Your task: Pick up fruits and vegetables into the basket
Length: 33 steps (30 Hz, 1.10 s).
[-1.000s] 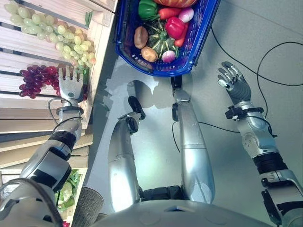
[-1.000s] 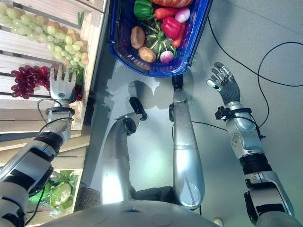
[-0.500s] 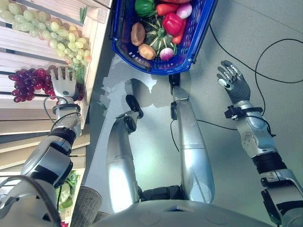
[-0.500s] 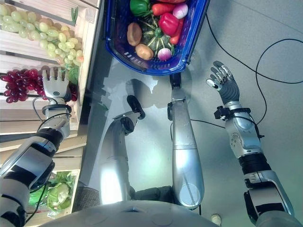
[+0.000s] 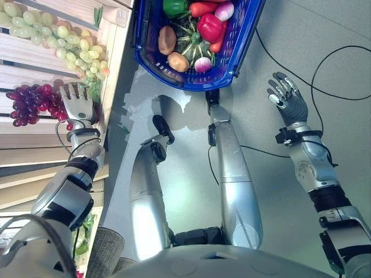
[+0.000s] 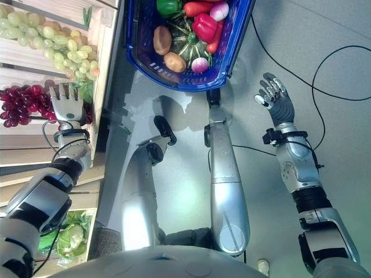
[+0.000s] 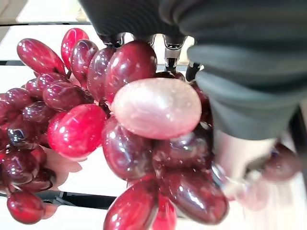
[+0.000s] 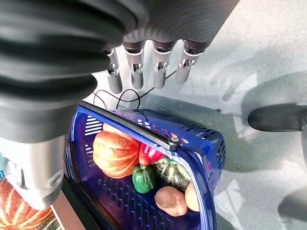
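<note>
A bunch of red grapes (image 5: 30,104) lies on the slatted wooden shelf (image 5: 40,136) at my left. My left hand (image 5: 79,105) rests against the bunch's right end with its fingers straight, and the grapes (image 7: 76,129) press close under them in the left wrist view. Green grapes (image 5: 64,41) lie further back on the shelf. The blue basket (image 5: 239,51) stands on the floor ahead, holding a potato (image 5: 167,39), a red pepper (image 5: 210,26), a green pepper and a striped squash. My right hand (image 5: 288,102) hovers open over the floor to the right of the basket (image 8: 144,132).
A lower crate at my near left holds leafy greens (image 6: 71,237). A striped orange pumpkin (image 8: 14,211) sits on a shelf beside the basket. Grey floor lies to the right of the shelf edge (image 5: 113,87).
The camera has shifted a little. My left hand has leaned slightly left toward the red grapes. The right hand has stayed about where it was.
</note>
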Tool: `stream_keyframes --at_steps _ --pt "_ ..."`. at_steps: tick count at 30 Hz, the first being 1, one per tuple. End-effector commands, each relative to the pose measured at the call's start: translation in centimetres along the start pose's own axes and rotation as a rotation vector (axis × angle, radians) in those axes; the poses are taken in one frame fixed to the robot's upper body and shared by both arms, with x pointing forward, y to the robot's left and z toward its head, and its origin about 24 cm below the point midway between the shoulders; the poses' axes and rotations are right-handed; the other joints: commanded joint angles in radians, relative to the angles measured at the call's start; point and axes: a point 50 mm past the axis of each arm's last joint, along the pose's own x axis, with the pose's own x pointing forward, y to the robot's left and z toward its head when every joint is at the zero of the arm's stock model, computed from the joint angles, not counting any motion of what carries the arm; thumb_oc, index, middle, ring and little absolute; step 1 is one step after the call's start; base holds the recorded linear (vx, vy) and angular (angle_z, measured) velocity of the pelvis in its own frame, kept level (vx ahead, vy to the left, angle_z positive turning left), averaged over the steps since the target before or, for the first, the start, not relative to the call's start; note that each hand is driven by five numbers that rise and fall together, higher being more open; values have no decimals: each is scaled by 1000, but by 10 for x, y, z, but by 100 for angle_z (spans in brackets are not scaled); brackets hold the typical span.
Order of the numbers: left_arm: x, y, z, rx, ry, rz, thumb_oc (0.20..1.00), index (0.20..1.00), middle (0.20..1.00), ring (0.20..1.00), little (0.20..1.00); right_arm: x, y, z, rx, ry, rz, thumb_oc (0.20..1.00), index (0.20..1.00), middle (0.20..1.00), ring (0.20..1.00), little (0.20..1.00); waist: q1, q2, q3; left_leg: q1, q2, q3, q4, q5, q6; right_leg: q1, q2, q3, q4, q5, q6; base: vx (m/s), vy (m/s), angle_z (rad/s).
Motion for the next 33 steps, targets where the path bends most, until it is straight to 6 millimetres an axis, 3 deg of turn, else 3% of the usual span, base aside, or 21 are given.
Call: stream_keyframes --at_steps 1,15,18,22,29,33 --pt "-39 -71 -47 154 115 -343 200 200 200 200 200 -7 16 9 38 -79 40 1000 1000 1000 1000 1000 33 -35 -46 -47 -36 -35 -118 80 -24 6 -2 -28 81 -137 54 0 0 0" --pt "-53 -84 -32 -133 93 -427 200 200 200 200 200 -11 18 12 -31 -75 72 1000 1000 1000 1000 1000 39 -28 -46 2 -37 -26 -141 86 -23 50 -8 -34 70 -143 54 0 0 0" --pt "-65 -96 -23 -451 196 -586 200 200 200 200 200 -12 21 7 -47 -58 78 1000 1000 1000 1000 1000 44 -33 -46 35 -38 -24 -155 91 -23 85 -9 -40 53 -141 55 0 0 0" --pt "-66 -98 -21 -712 276 -588 200 200 200 200 200 -15 21 1 -100 -20 76 1000 1000 1000 1000 1000 51 -37 -46 72 -39 -21 -162 97 -19 123 -13 -47 51 -146 55 0 0 0" --pt "-50 -85 -31 -1105 355 -461 200 200 200 200 200 -17 22 -3 -224 31 104 1000 1000 1000 1000 1000 66 -35 -46 141 -41 -20 -174 99 -15 191 -19 -58 57 -165 54 12 8 2" --pt "-34 -64 -37 -1394 365 -333 200 200 200 200 200 -18 24 -3 -349 55 129 1000 1000 1000 1000 1000 82 -24 -46 187 -50 -21 -183 99 -12 235 -26 -60 58 -177 53 27 25 5"
